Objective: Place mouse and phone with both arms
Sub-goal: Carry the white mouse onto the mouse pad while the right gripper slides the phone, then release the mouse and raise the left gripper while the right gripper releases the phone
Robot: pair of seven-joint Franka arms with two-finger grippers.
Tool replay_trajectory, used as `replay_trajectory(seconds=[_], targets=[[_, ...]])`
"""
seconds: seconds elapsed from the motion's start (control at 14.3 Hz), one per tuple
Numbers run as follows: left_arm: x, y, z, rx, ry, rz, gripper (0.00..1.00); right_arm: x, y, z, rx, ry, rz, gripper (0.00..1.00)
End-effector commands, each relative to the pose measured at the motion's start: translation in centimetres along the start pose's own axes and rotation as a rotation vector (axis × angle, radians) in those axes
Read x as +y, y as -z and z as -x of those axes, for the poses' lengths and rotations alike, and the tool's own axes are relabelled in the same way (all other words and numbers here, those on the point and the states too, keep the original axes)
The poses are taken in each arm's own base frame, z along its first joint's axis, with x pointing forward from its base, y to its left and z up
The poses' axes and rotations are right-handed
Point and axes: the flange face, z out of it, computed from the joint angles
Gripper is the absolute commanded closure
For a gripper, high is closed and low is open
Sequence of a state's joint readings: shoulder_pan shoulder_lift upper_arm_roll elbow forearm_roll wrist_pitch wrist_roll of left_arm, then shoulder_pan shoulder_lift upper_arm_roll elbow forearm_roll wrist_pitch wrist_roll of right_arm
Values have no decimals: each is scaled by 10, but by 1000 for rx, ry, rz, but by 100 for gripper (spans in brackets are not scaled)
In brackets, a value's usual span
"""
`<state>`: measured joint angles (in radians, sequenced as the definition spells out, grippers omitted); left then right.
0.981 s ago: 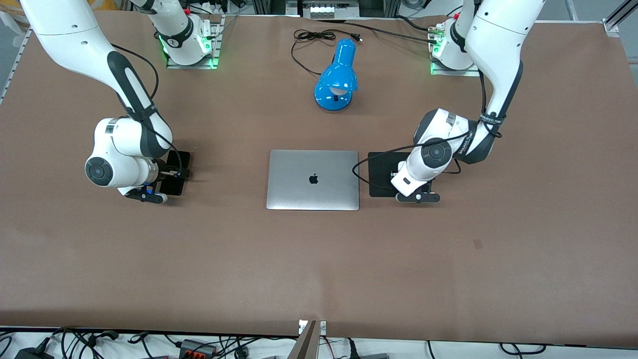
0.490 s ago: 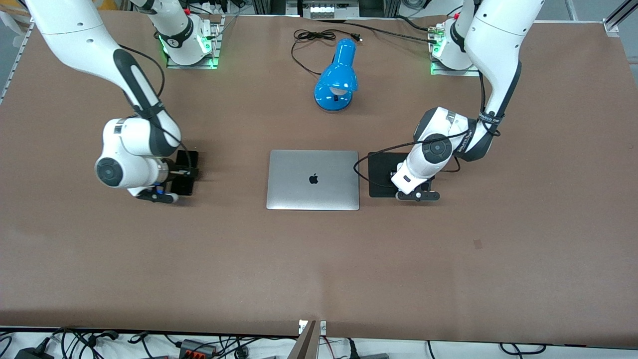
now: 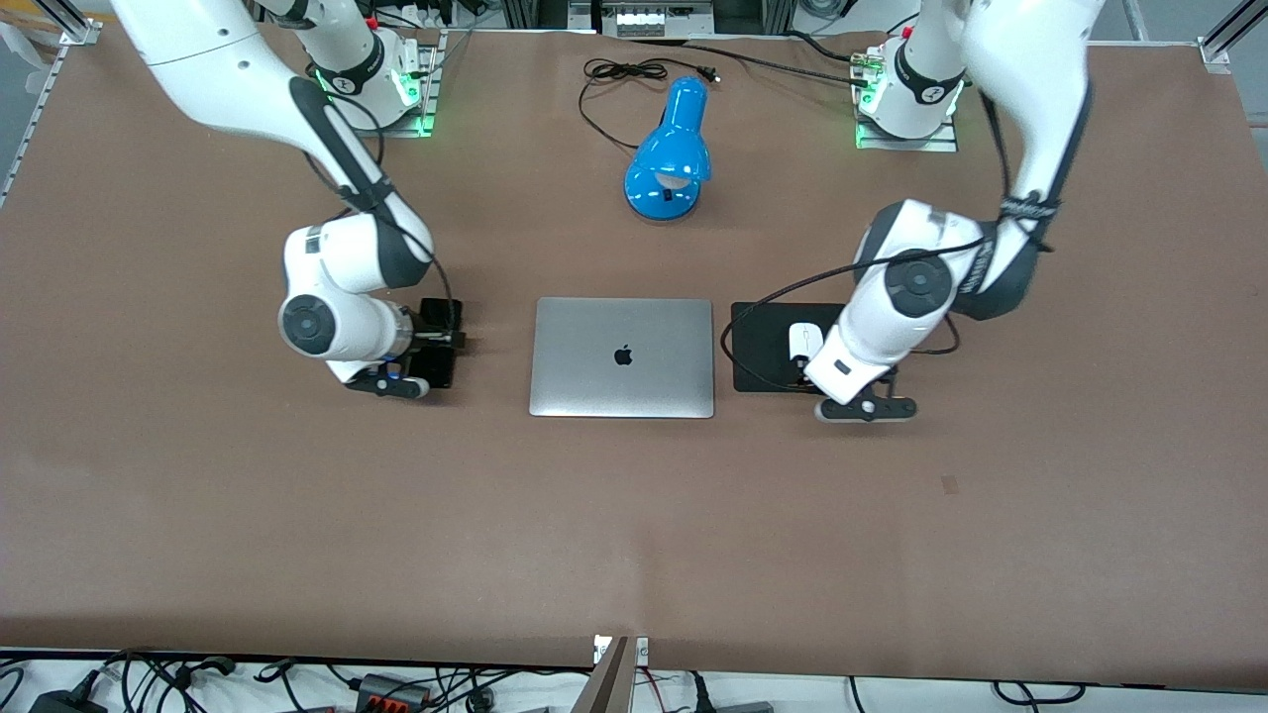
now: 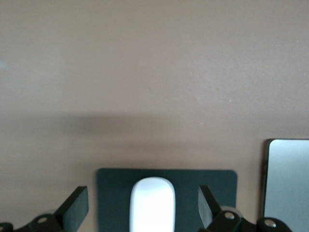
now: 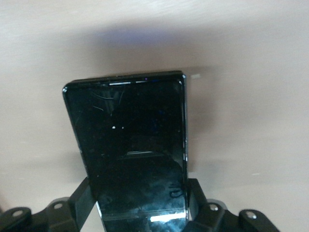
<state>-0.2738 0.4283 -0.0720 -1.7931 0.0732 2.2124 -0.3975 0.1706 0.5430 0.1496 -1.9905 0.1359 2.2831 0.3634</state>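
Note:
The white mouse lies on the black mouse pad, beside the laptop toward the left arm's end. My left gripper is open over the pad. In the left wrist view its fingers stand wide on either side of the mouse without touching it. My right gripper is shut on the black phone and holds it low over the table, beside the laptop toward the right arm's end. The right wrist view shows the phone clamped between the fingers, its glossy face up.
A closed silver laptop lies in the middle of the table; its edge shows in the left wrist view. A blue desk lamp with a black cable lies between the two bases, farther from the front camera than the laptop.
The right arm has carried the phone toward the laptop. The left arm has risen higher over the pad, and the mouse now shows on the pad.

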Motion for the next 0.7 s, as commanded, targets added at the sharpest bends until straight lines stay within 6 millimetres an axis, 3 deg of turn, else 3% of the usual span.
replay_trajectory(seconds=[0.0, 0.14, 0.28, 0.42, 0.49, 0.63], targets=[[-37, 71, -17, -32, -103, -125, 0, -13, -5, -4, 21, -25, -22, 35], [-54, 121, -8, -139, -195, -203, 0, -19, -11, -4, 39, -14, -26, 35], [-84, 164, 1, -276, -225, -205, 0, -31, -10, -2, 49, 7, -27, 35], [-102, 212, 13, -277, -233, -195, 0, -31, -9, -2, 51, 23, -26, 35], [-103, 223, 16, -266, -246, -187, 0, -32, -9, -2, 51, 26, -26, 35], [-98, 216, 19, -292, -252, -101, 0, -34, -10, -1, 54, 37, -20, 32]])
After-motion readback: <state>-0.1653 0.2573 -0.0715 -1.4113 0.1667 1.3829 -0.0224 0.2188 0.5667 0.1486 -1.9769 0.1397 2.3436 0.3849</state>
